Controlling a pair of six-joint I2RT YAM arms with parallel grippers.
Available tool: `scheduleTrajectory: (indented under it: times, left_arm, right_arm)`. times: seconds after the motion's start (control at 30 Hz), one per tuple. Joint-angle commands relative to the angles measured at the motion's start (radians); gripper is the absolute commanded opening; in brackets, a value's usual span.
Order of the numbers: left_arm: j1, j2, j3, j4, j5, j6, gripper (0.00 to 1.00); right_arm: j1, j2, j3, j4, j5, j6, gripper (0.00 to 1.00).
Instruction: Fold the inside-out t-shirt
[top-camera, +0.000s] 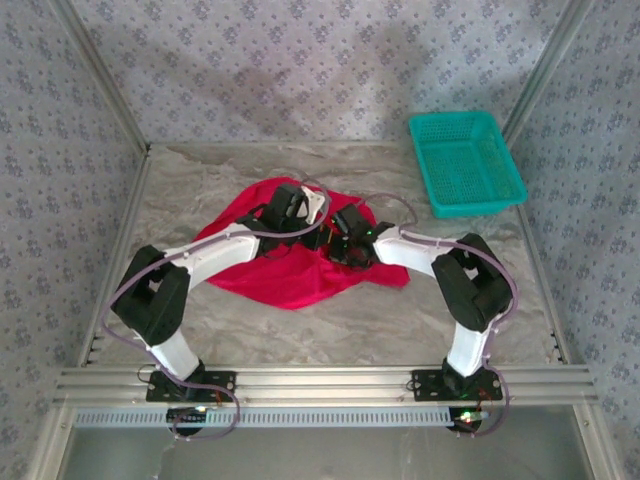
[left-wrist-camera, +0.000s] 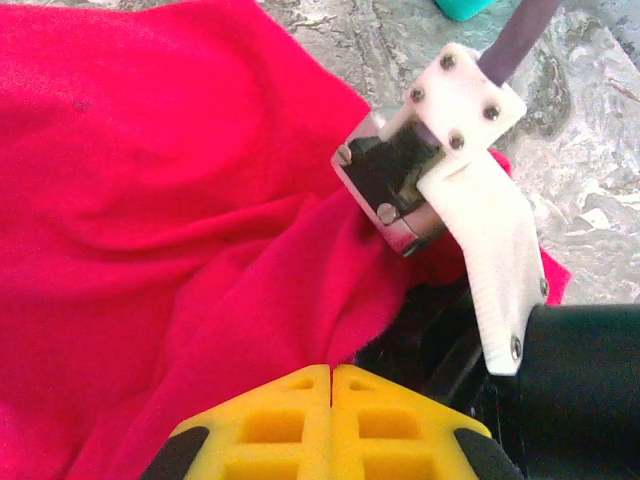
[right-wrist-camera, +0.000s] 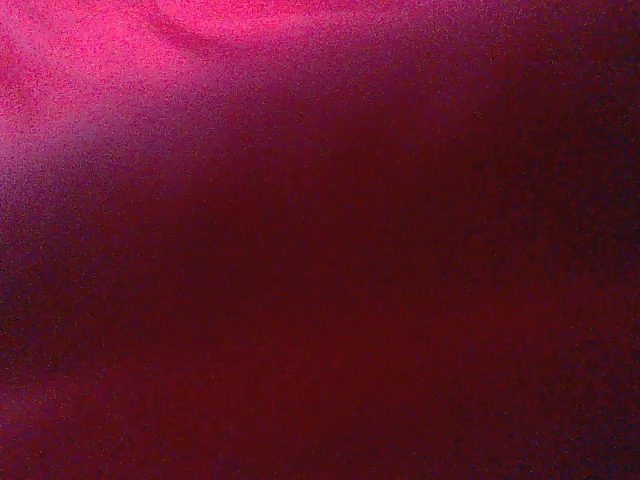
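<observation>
The red t-shirt (top-camera: 290, 275) lies crumpled in the middle of the table, and both arms reach into it. In the left wrist view my left gripper (left-wrist-camera: 332, 372) has its yellow fingers (left-wrist-camera: 270, 420) pressed together, with a fold of the t-shirt (left-wrist-camera: 150, 200) pinched at their tips. From above, the left gripper (top-camera: 318, 227) sits at the shirt's upper middle. My right gripper (top-camera: 338, 248) is right beside it, pushed into the fabric. The t-shirt (right-wrist-camera: 200, 60) drapes over the right wrist camera and hides the fingers, which are closing on the cloth. The right arm's white wrist part (left-wrist-camera: 485, 250) is close in front of my left fingers.
A teal mesh basket (top-camera: 465, 162) stands at the back right of the marbled table (top-camera: 180, 190). Patterned walls and metal frame posts close in the back and sides. The arm bases sit on the rail (top-camera: 320, 385) at the near edge.
</observation>
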Motion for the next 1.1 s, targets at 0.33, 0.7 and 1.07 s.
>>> scheduleTrajectory:
  times: [0.33, 0.7, 1.07]
  left_arm:
    - [0.227, 0.077, 0.132, 0.036, 0.065, -0.054, 0.0]
    - [0.231, 0.144, 0.164, 0.039, 0.124, -0.117, 0.0]
    - [0.222, 0.122, 0.107, 0.054, 0.116, -0.117, 0.0]
  right_arm:
    - [-0.083, -0.317, 0.163, -0.14, -0.124, -0.251, 0.0]
    - [-0.112, -0.404, 0.012, -0.076, -0.162, -0.255, 0.0]
    - [0.019, -0.033, 0.241, -0.107, 0.036, -0.23, 0.37]
